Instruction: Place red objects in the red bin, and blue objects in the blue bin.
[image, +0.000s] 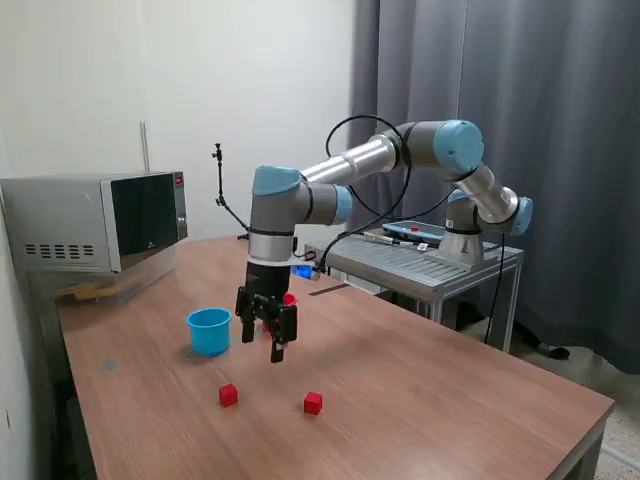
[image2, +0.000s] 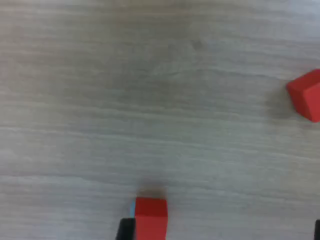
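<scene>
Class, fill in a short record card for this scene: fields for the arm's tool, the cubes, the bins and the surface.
tool: hangs above the table, nothing visibly held; open or shut unclear
red cubes: two on the table, apart
blue bin: upright, on the exterior view's left of the tool
red bin: mostly hidden behind the arm
blue cubes: none visible
surface: wooden table

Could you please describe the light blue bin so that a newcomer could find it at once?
Start at the microwave at the exterior view's left, then look along the wooden table toward the gripper. The blue bin stands beside it, the only light blue cup, far larger than the red cubes.
</scene>
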